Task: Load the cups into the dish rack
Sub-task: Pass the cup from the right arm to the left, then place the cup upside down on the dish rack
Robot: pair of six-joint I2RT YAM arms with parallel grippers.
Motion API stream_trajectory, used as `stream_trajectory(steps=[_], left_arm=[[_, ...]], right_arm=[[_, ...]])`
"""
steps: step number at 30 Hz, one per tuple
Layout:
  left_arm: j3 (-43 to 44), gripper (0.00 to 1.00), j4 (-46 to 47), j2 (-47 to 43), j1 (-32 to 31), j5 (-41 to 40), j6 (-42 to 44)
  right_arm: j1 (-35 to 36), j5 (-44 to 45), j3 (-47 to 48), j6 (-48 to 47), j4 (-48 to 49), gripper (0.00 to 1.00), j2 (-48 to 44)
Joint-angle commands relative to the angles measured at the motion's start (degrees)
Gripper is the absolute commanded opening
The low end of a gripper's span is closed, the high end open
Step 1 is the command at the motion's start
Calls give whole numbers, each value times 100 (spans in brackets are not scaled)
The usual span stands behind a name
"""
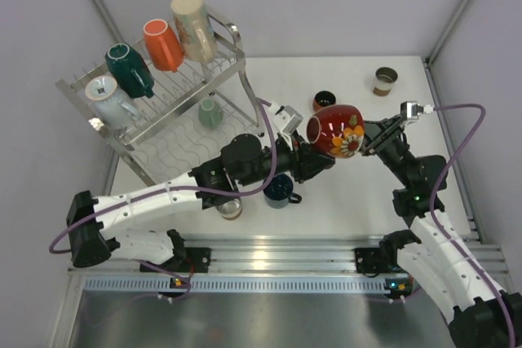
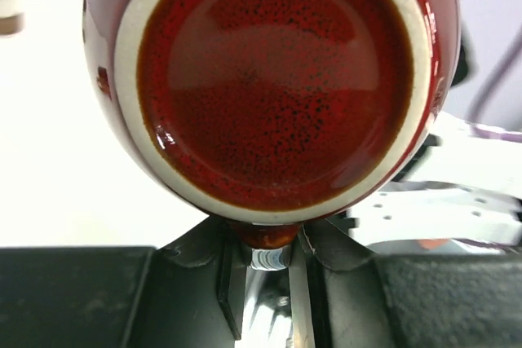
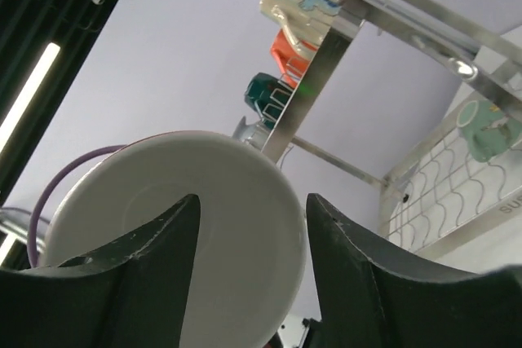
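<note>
A red cup (image 1: 336, 129) with painted flowers hangs in the air above the table's middle, lying on its side. My left gripper (image 2: 266, 244) is shut on its handle, and the cup's glazed underside (image 2: 273, 79) fills that view. My right gripper (image 3: 249, 230) is open at the cup's mouth, one finger (image 3: 151, 254) inside the white interior (image 3: 228, 201) and the other outside the rim. In the dish rack (image 1: 235, 37) at the back left, teal (image 1: 130, 69), orange (image 1: 163, 44), beige (image 1: 194, 26) and pale blue (image 1: 110, 99) cups sit on the upper tier. A mint cup (image 1: 210, 112) is below.
On the table stand a navy cup (image 1: 280, 189), a dark cup (image 1: 324, 101), a small brown cup (image 1: 385, 81) at the back right and a glass (image 1: 231, 208) under my left arm. The rack's steel post (image 3: 314, 87) shows in the right wrist view.
</note>
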Motion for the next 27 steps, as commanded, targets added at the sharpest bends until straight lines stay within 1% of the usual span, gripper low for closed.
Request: stream_trajectory(steps=[1, 2, 3, 4, 5, 6, 7, 8, 9, 10, 11, 13, 14, 15, 16, 19, 20, 22, 23, 27], left_arm=[[63, 0, 5, -609, 59, -926, 460], [72, 0, -154, -661, 59, -1188, 495], [90, 0, -599, -723, 59, -1330, 539], [98, 0, -821, -784, 59, -1505, 618], [90, 0, -1023, -811, 59, -1655, 654], [64, 0, -1243, -855, 59, -2022, 671], [2, 0, -1558, -951, 59, -2208, 680], [-24, 0, -1805, -987, 59, -2376, 672], [-33, 0, -1947, -1004, 59, -2725, 671], [-51, 0, -2296, -1031, 59, -2877, 654], [-60, 0, -2439, -1031, 59, -3052, 628], [-121, 0, -2859, -1066, 59, -3536, 479], [-139, 0, -3001, -1066, 59, -3720, 400], [-139, 0, -3238, -1057, 68, -3948, 147], [-139, 0, -3423, -1031, 68, -4412, 75], [-130, 0, -3951, -847, 164, -4854, -58], [-121, 0, -4170, -716, 277, -4891, -110], [-121, 0, -4320, -601, 453, -4839, -373], [-121, 0, -4382, -539, 672, -4716, -479], [-174, 0, -4610, -372, 1051, -4636, -1049]], right_arm=[[-105, 274, 140, -516, -827, 56, -370], [-166, 344, 175, -744, -1093, 60, -441], [-193, 397, 245, -868, -1365, 68, -511], [-237, 562, 280, -1086, -1994, 72, -677], [-263, 651, 307, -1184, -2244, 76, -757], [-272, 739, 350, -1264, -2490, 81, -845], [-290, 810, 377, -1334, -2823, 84, -985], [-325, 967, 403, -1457, -3018, 90, -1056], [-334, 1047, 482, -1519, -3168, 92, -1118], [-360, 1187, 526, -1615, -3291, 94, -1214], [-369, 1240, 570, -1668, -3484, 96, -1267], [-378, 1372, 746, -1826, -3687, 99, -1355], [-378, 1408, 807, -1888, -3792, 99, -1373], [-369, 1443, 930, -1941, -3994, 99, -1399], [-369, 1460, 974, -2011, -4065, 99, -1443], [-369, 1557, 1063, -2064, -4145, 99, -1549], [-378, 1549, 1071, -2073, -4145, 99, -1567], [-369, 1549, 1089, -2108, -4145, 99, -1610], [-369, 1557, 1115, -2126, -4302, 99, -1619], [-369, 1601, 1317, -2353, -4548, 99, -1689]])
